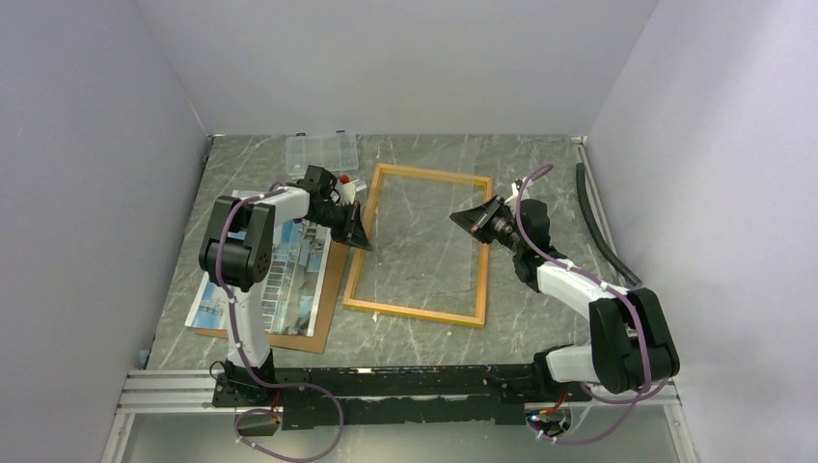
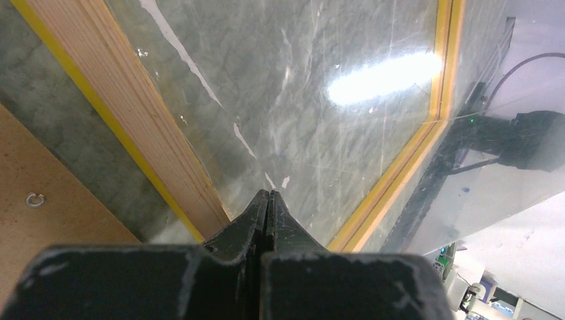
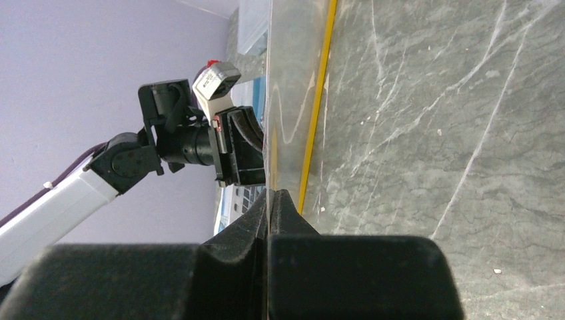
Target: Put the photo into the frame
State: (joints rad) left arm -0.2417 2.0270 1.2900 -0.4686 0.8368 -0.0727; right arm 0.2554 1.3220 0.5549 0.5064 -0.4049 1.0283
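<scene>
- Top external: left arm [image 1: 253, 241] reaches toward 1 o'clock, left gripper [image 1: 365, 241] pinched on the clear pane [image 1: 424, 253].
- Right arm [image 1: 569, 285] stretches toward 10 o'clock, right gripper [image 1: 457, 218] clamping the same pane above the frame [image 1: 415, 311].

Yellow-orange frame [image 1: 415, 313], blue-white photo [image 1: 289, 275], grey marbled table [image 1: 540, 164]

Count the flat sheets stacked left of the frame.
2: the photo on top; the brown backing board beneath it, showing along its right and near edges. Others may be hidden underneath.
</scene>
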